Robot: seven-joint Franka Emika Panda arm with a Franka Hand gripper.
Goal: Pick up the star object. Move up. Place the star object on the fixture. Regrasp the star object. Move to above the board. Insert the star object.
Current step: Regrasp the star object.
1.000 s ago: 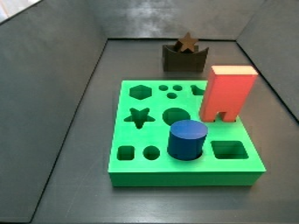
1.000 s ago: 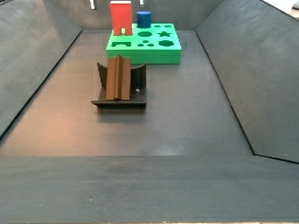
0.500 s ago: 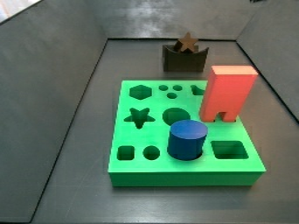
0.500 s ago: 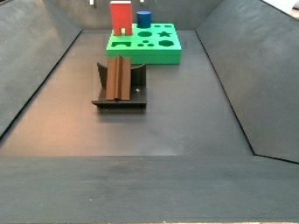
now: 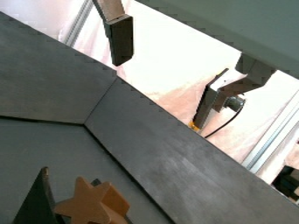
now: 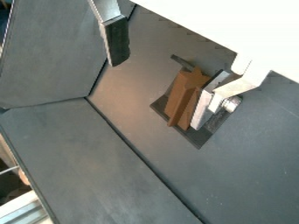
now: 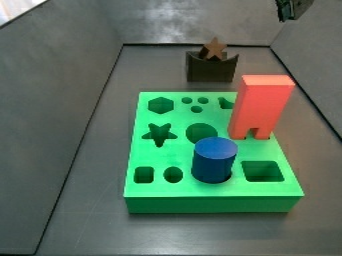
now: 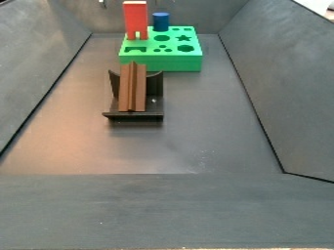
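The brown star object (image 7: 214,47) lies in the notch of the dark fixture (image 7: 211,69), behind the green board (image 7: 158,190). In a side view the star object (image 8: 131,88) lies lengthwise on the fixture (image 8: 135,113), in front of the board (image 8: 163,64). My gripper (image 7: 287,9) is high above, only just showing at the frame's edge. Both wrist views show it open and empty (image 5: 170,70) (image 6: 170,66), with the star object (image 6: 181,94) on the fixture (image 6: 201,137) far below the fingers (image 6: 117,39). The star's end (image 5: 87,201) shows in a wrist view.
A tall red block (image 7: 261,105) and a blue cylinder (image 7: 214,160) stand in the board; they also show in a side view, red block (image 8: 135,17) and blue cylinder (image 8: 160,20). Grey sloped walls (image 8: 39,88) enclose the dark floor.
The gripper has come into the top corner of a side view. The star object, fixture and board have not moved.
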